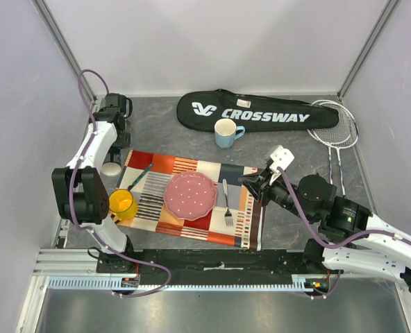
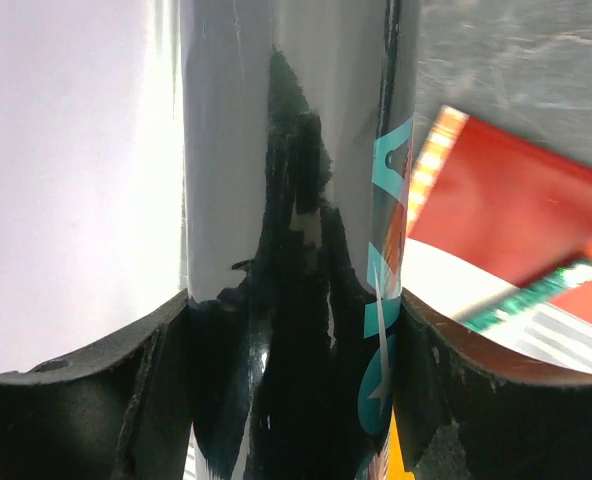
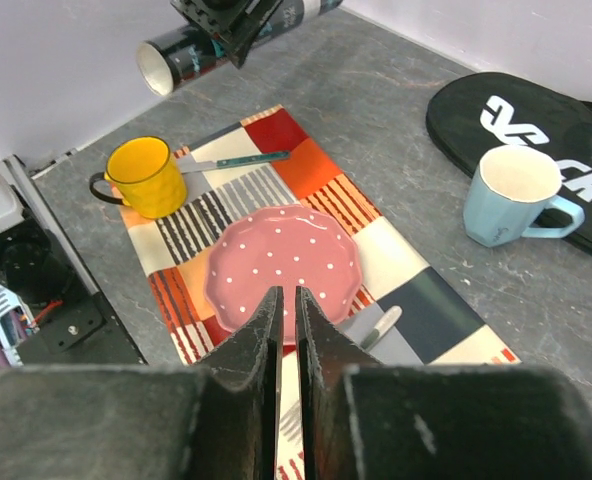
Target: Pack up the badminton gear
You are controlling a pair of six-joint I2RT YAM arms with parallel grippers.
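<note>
The left gripper (image 2: 291,330) is pinching the tube (image 2: 276,150) beside the placemat (image 3: 401,255); the right gripper (image 3: 286,315), pressed together, is hovering above it.

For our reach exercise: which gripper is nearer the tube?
Left. The left gripper clasps the tube; the right gripper hovers at the mat's right edge, well apart.

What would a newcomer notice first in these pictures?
The long black bag lettered CROSSWAY lies at the far side of the table, two rackets beside its right end. Nearer, a bright striped placemat carries a pink plate and yellow mug. On the left, the left arm's jaws hold a dark tube above the table.
</note>
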